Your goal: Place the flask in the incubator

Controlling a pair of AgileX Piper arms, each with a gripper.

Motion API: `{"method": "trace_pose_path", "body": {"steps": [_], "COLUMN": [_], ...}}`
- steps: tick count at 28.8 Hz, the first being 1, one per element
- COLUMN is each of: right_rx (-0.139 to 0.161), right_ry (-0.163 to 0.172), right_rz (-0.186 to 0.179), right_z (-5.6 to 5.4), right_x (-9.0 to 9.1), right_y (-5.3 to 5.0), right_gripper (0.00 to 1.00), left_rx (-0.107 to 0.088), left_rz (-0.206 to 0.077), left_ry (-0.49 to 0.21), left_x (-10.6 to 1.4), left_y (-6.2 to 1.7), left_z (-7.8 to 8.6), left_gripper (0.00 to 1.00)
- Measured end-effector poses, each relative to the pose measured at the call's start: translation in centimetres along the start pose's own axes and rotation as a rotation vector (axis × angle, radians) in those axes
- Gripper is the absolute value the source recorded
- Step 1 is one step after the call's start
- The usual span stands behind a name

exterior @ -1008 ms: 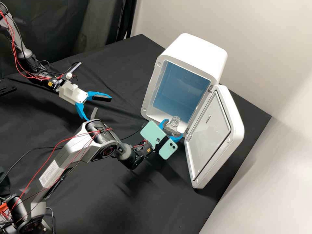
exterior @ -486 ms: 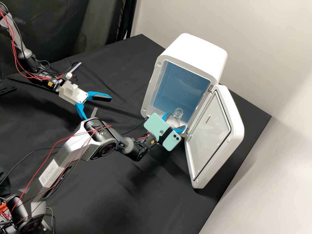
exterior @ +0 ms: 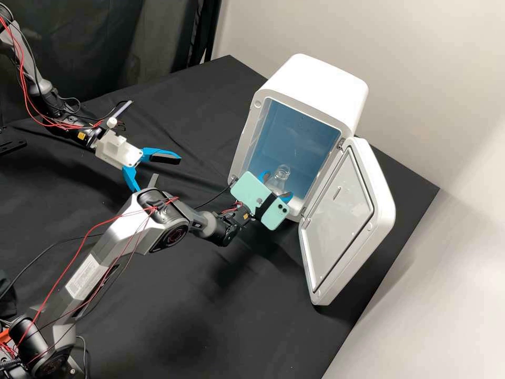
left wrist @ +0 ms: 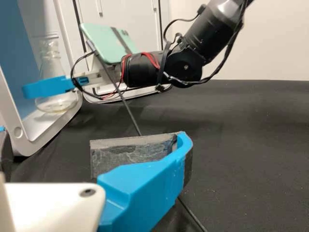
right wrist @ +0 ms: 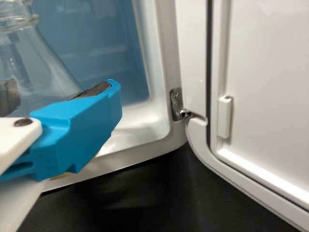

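A clear glass flask (exterior: pixel 281 173) stands upright at the mouth of the white incubator (exterior: pixel 315 84), just over the bottom lip of its blue inside. My right gripper (exterior: pixel 275 185) is shut on the flask's body, with a blue finger (right wrist: pixel 72 125) pressed against the glass (right wrist: pixel 34 63). The left wrist view shows the flask (left wrist: pixel 50 77) from the side, inside the incubator's frame (left wrist: pixel 29 130). The incubator's door (exterior: pixel 342 210) hangs wide open to the right. My left gripper (exterior: pixel 158 173) is open over the bench, well left of the incubator, holding nothing.
A mint-green camera block (exterior: pixel 260 200) sits on the right wrist, just in front of the opening. Red wires run along both arms. The door's hinge (right wrist: pixel 181 112) is close to the right finger. The bench's edge runs right of the door.
The right arm has carried the flask up and forward, from the front lip of the incubator into its opening. The left arm has kept still.
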Motion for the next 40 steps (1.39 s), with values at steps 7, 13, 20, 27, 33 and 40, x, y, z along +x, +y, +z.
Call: {"method": "trace_pose_path", "body": {"steps": [7, 13, 20, 27, 33, 40], "right_rx": [0.030, 0.025, -0.005, -0.024, -0.027, -0.015], "right_ry": [-0.026, -0.027, -0.039, -0.017, -0.009, -0.022], "right_rz": [-0.010, -0.004, 0.006, 0.010, 0.009, 0.000], "right_z": [0.3, 0.1, 1.0, 0.6, 0.4, 0.3], "right_x": [1.6, 3.0, 4.4, 5.3, 5.8, 5.9], "right_y": [-0.1, 0.3, 1.5, 2.2, 2.5, 2.6], "right_gripper": [0.00, 0.00, 0.00, 0.00, 0.00, 0.00], "left_rx": [-0.001, -0.003, -0.003, -0.003, -0.003, -0.003], "left_rz": [0.002, 0.003, 0.004, 0.004, 0.004, 0.004], "left_ry": [0.008, 0.016, 0.018, 0.018, 0.018, 0.018], "left_x": [-0.1, -0.1, -0.1, -0.1, -0.1, -0.1], "left_y": [0.04, 0.08, 0.09, 0.09, 0.09, 0.09], "left_z": [-0.3, -0.5, -0.6, -0.6, -0.6, -0.6], "left_gripper": [1.00, 1.00, 1.00, 1.00, 1.00, 1.00]}}
